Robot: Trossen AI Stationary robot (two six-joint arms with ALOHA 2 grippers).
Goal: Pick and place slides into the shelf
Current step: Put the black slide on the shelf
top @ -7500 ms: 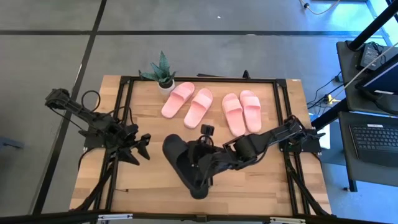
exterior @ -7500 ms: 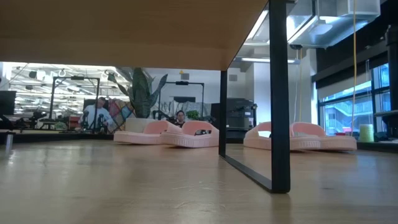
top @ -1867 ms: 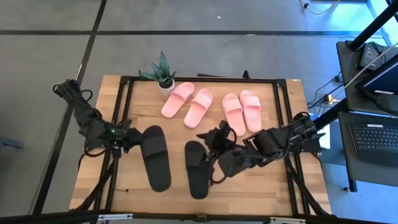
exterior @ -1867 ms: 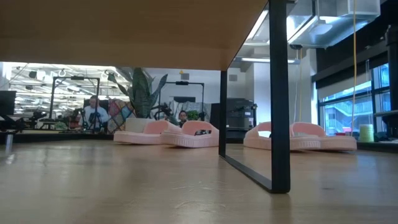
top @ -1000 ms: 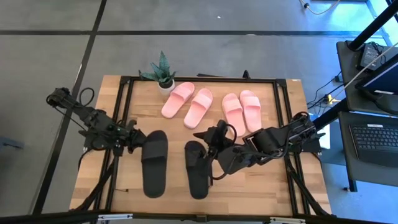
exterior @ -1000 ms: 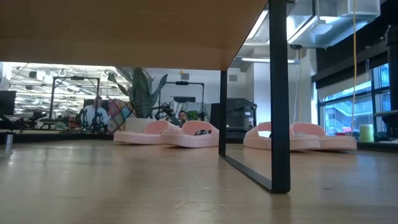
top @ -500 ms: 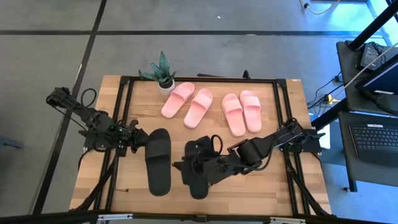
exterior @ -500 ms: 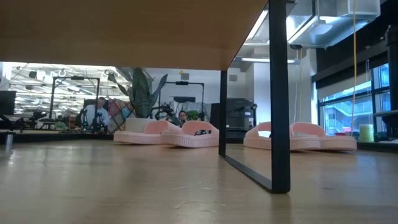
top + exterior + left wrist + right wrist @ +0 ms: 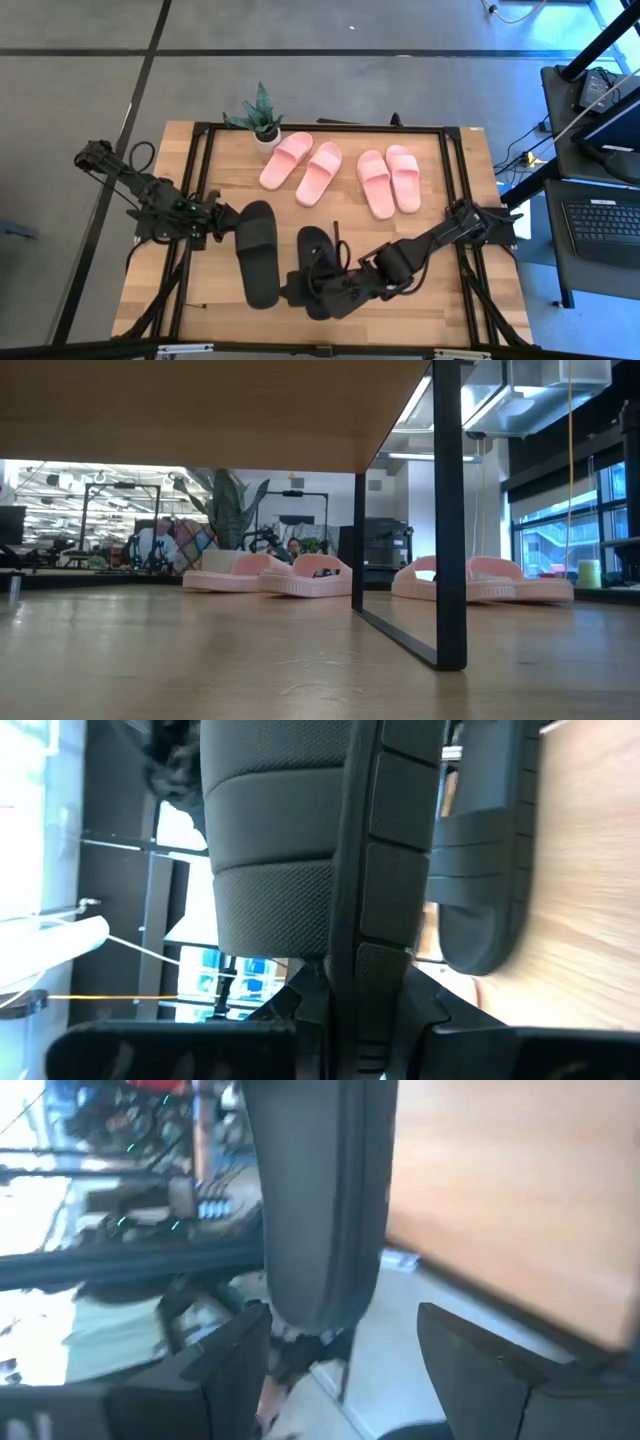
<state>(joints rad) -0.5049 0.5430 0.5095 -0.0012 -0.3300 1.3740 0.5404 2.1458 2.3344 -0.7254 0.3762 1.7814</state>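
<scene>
Two black slides show in the high view. My left gripper (image 9: pixel 224 221) is shut on one black slide (image 9: pixel 259 254). The other black slide (image 9: pixel 316 262) lies flat on the light wood. My right gripper (image 9: pixel 301 288) hangs open over its near end; in the right wrist view the slide held by my left gripper reaches away from between the gripper's (image 9: pixel 343 1322) fingers, and I see no touch. Two pink pairs (image 9: pixel 300 167) (image 9: pixel 389 180) lie farther back. The low view looks under the shelf's board (image 9: pixel 200 410), beside its black end frame (image 9: pixel 450 510). My left gripper pinches the black slide's far end (image 9: pixel 362 982) between its two fingers. It comes in level from the table's left. The slide reaches away from the fingers toward the near edge, turned partly on its side. Whether its free end rests on the wood I cannot tell.
A small potted plant (image 9: pixel 262 120) stands at the far edge, left of the pink slides. Black frame bars (image 9: pixel 196 200) run around the wood. Bare wood lies near the front edge (image 9: pixel 420 310). People show in the room beyond (image 9: pixel 160 545).
My right gripper has gone toward the near-left along the lying black slide, sinking and rolling about its own line; it has opened. My left gripper has moved a little and turned far, and has shut on a black slide.
</scene>
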